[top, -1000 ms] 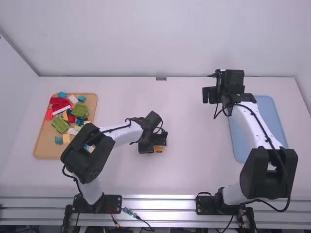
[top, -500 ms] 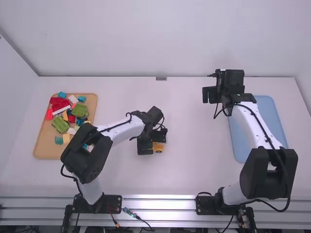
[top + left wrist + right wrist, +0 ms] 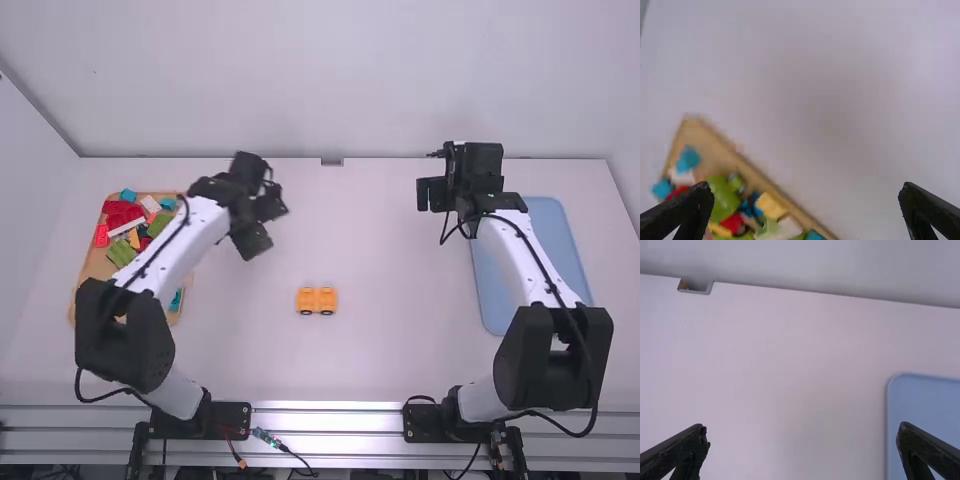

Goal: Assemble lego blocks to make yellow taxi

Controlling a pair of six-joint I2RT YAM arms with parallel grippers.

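In the high view, two yellow-orange blocks with dark wheels [image 3: 317,301] stand together on the table between the arms. My left gripper [image 3: 268,224] is open above the table, up and left of those blocks; in the left wrist view the left gripper [image 3: 805,200] has a wide gap with nothing held. My right gripper [image 3: 432,195] hangs over the table's far right part, and in the right wrist view the right gripper [image 3: 802,437] is open and holds nothing. Mixed loose blocks [image 3: 122,215] lie in the wooden tray [image 3: 92,290], partly behind the left arm.
A blue tray [image 3: 545,230] lies at the right, partly under the right arm. The white wall rises behind the table's far edge, where a small grey bracket [image 3: 332,161] sits. In the left wrist view the wooden tray's edge [image 3: 760,175] lies below the fingers.
The left gripper has let go of the yellow-orange blocks and moved away from them, up and to the left, uncovering them on the table. The right arm has kept still.
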